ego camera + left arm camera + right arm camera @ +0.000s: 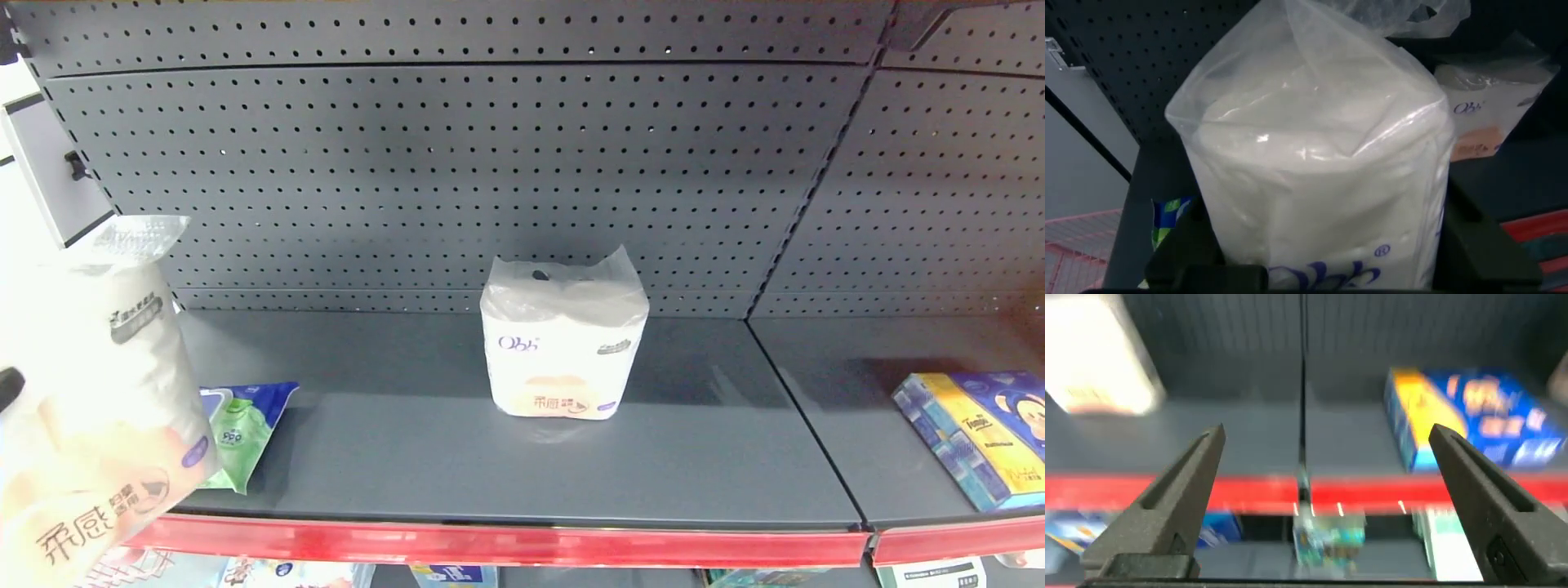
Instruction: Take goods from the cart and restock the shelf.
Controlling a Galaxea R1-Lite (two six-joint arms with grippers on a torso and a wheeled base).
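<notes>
The left claw point(1323, 245) is clamped on the held tissue pack point(1315, 155), plastic wrap bulging up between its jaws. The load hangs just short of the red front strip point(490, 539), so this looks like the carry-in step: goods off the cart, not yet set down. Just beyond this claw a green wipes pouch point(241, 425) lies at the front of the shelf point(457, 457). Farther in, off to its right, a standing tissue pack point(563, 343) sits upright. The right claw point(1327, 433), fingers spread wide with nothing between them, faces the shelf edge, a blue and yellow box point(1470, 416) beyond it. Next move, I'd say: carry past the strip, clear the pouch, lower upright beside its twin, release.
</notes>
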